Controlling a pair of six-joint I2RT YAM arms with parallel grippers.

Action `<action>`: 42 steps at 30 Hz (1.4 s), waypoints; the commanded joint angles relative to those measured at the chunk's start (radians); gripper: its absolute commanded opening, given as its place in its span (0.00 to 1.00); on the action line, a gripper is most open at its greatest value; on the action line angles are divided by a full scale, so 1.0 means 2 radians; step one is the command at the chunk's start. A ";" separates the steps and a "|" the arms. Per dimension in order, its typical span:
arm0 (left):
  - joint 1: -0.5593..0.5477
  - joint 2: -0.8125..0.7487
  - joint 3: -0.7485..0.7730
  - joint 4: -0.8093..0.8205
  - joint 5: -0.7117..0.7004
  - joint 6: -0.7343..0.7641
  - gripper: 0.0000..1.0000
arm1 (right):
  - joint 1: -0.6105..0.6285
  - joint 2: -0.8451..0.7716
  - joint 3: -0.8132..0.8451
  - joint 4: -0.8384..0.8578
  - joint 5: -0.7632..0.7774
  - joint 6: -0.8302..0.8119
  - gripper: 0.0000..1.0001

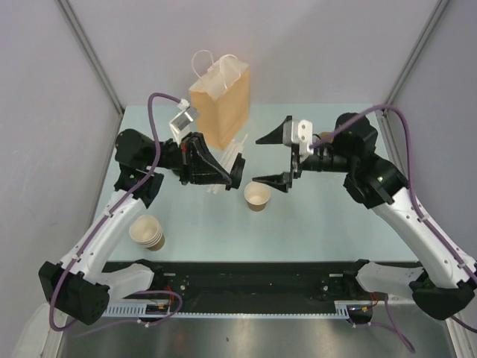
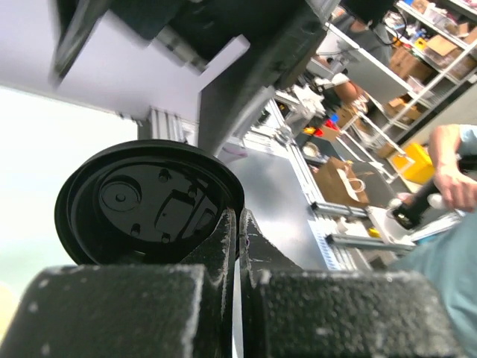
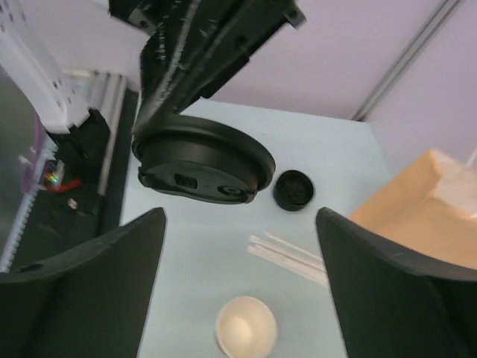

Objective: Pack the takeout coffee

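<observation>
Step in hand: lidding the cup, I judge, before anything goes into the bag.
Cup (image 1: 257,196): upright and lidless on the worktop (image 1: 328,216), between the two arms, in front of the bag (image 1: 220,104) and just beside the right claw's nearer finger.
Lid (image 2: 141,201): off the cup, pinched at its rim by the left claw (image 2: 237,224) and raised above the worktop.
Left claw: closed on the lid's edge.
Right claw (image 1: 257,159): spread wide, holding nothing, hanging near the cup.
How to do it well: level the lid, centre it over the cup's mouth, then press evenly all round. The right claw could steady the cup wall, but only lightly, since paper crushes.
Risk: an edge grip lets the lid pivot, and a slanted approach may tip the light cup.
Materials: the cup is tapered tan paper, pale inside. The lid is round, glossy black plastic with moulded ridges. The bag is stiff brown paper with white handles.
Nearby: a stack of cups (image 1: 147,232) by the left arm, with a spare lid (image 3: 293,189) and thin white sticks (image 3: 287,253) on the worktop.
</observation>
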 commanded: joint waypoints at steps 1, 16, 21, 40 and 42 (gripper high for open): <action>-0.018 -0.002 0.016 -0.129 0.026 0.095 0.00 | 0.041 -0.030 0.023 -0.106 0.087 -0.243 0.94; -0.074 0.009 -0.008 -0.280 0.042 0.196 0.00 | 0.186 -0.019 0.021 -0.251 0.182 -0.411 0.96; -0.093 0.009 -0.019 -0.296 0.043 0.196 0.00 | 0.215 0.000 0.021 -0.250 0.188 -0.412 0.88; -0.088 -0.001 -0.001 -0.375 0.019 0.267 0.07 | 0.243 0.020 0.021 -0.276 0.191 -0.385 0.26; -0.062 0.005 0.020 -0.384 0.009 0.279 0.27 | 0.242 0.017 0.021 -0.273 0.198 -0.366 0.25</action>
